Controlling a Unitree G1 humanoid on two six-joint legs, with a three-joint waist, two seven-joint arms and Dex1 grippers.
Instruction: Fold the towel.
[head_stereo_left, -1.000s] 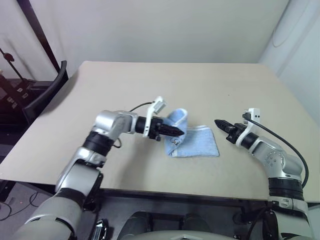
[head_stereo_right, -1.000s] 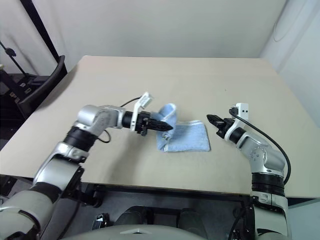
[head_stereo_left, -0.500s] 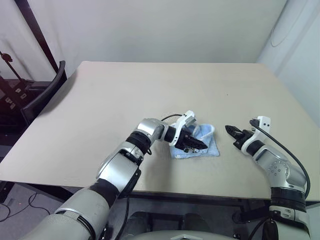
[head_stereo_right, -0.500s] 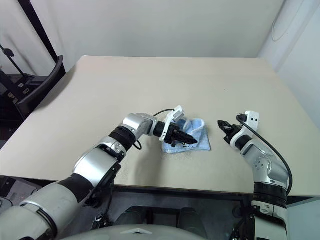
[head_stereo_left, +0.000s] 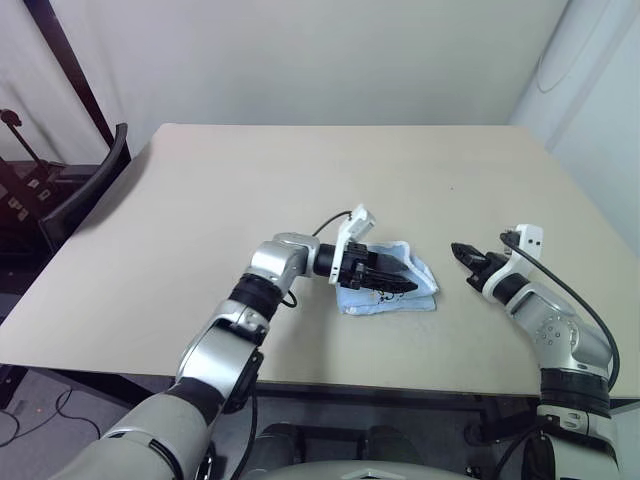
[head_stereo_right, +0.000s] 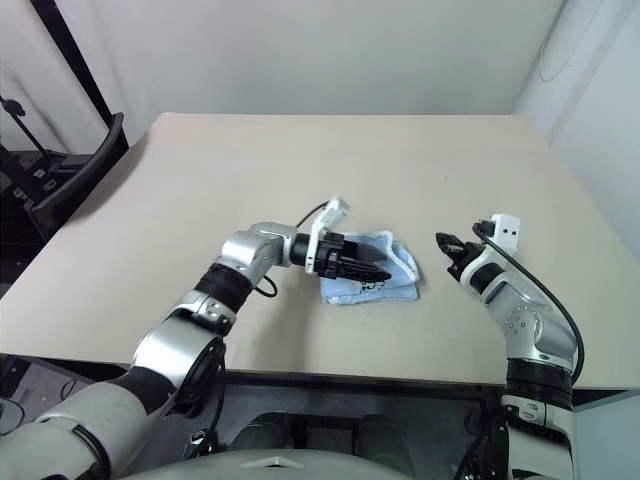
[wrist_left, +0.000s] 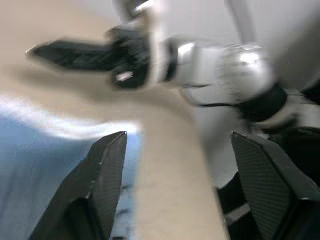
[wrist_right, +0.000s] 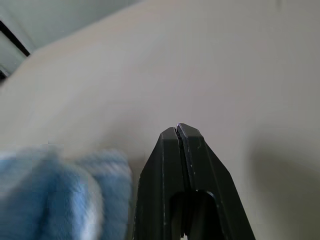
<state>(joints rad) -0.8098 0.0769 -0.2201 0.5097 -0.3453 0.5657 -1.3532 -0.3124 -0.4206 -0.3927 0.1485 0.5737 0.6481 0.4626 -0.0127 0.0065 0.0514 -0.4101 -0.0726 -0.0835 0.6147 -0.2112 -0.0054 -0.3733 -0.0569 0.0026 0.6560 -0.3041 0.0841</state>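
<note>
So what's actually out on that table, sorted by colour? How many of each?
Light blue: 1, the towel, bunched up under the left claw
Black: 2, the left claw and the right claw
Total: 3, all over the tan table

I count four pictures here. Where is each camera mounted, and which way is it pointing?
Head pair, two eyes side by side: look forward and down over the table; both arms show, with the towel between them.
Left wrist: looks along the open left pincer over the towel toward the right pincer.
Right wrist: looks along the shut right pincer across the tabletop, the towel beside it.
Shared: every view catches the towel and the table.
</note>
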